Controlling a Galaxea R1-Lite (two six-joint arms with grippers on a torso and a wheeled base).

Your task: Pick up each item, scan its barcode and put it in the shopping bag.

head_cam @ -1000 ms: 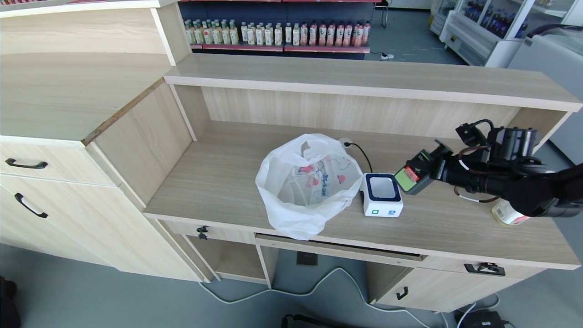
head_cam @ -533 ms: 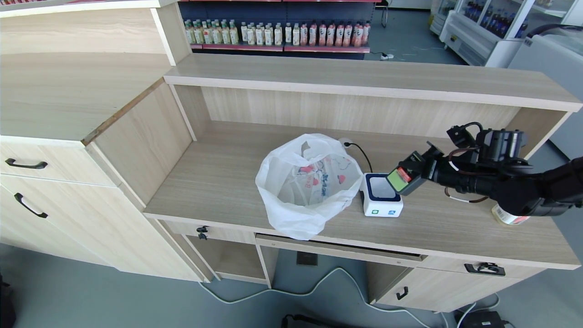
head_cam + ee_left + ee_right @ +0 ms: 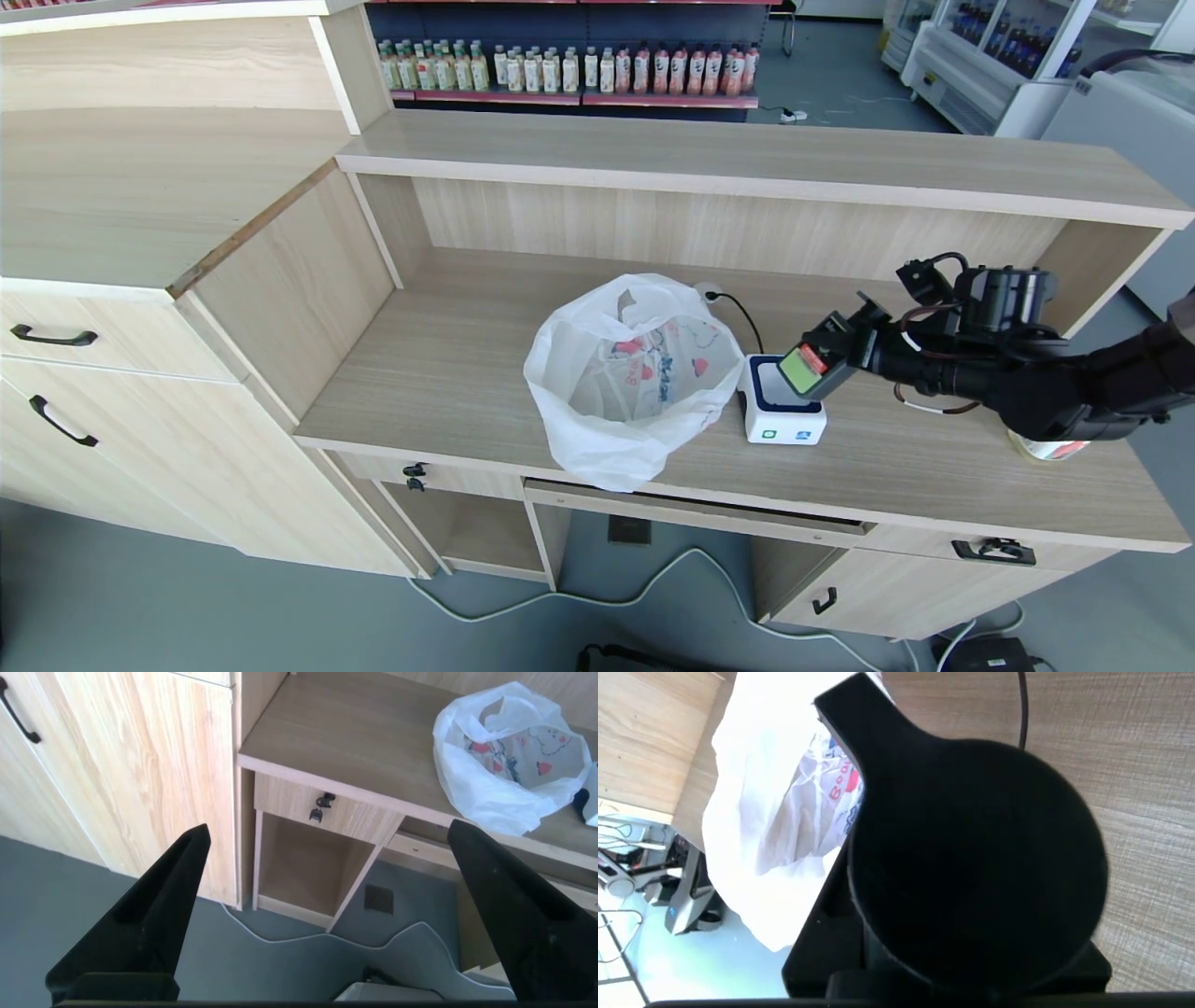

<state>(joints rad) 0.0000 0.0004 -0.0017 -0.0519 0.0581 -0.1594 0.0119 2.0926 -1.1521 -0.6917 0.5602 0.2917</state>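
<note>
Pale wood-grain laminate makes up the checkout counter (image 3: 448,364), which is backed by a raised ledge (image 3: 747,154) along its far side and closed by a tall cabinet (image 3: 140,187) on the left. Behind it, shelves of bottles (image 3: 569,70) and a chest freezer (image 3: 990,65) are seen across a grey floor.

A white shopping bag (image 3: 630,373) is stood open mid-counter, with its lower folds lying at the near edge. Just right of it a white, blue-rimmed scanner (image 3: 782,411) is set, also close to that edge, with a black cable (image 3: 742,317) run from behind it. A broad stretch of wood is seen left of the bag, and another between the scanner and a bottle (image 3: 1046,450) that is half hidden by the right arm.

The right gripper (image 3: 826,355) is clamped on a green item (image 3: 801,371), which is held in the air over the scanner's right part.

The left gripper (image 3: 327,829) is seen with its fingers spread wide, hung off the counter's near left above the floor. In the right wrist view a dark rounded shape (image 3: 971,859) is seen close up, with the bag beside it.
</note>
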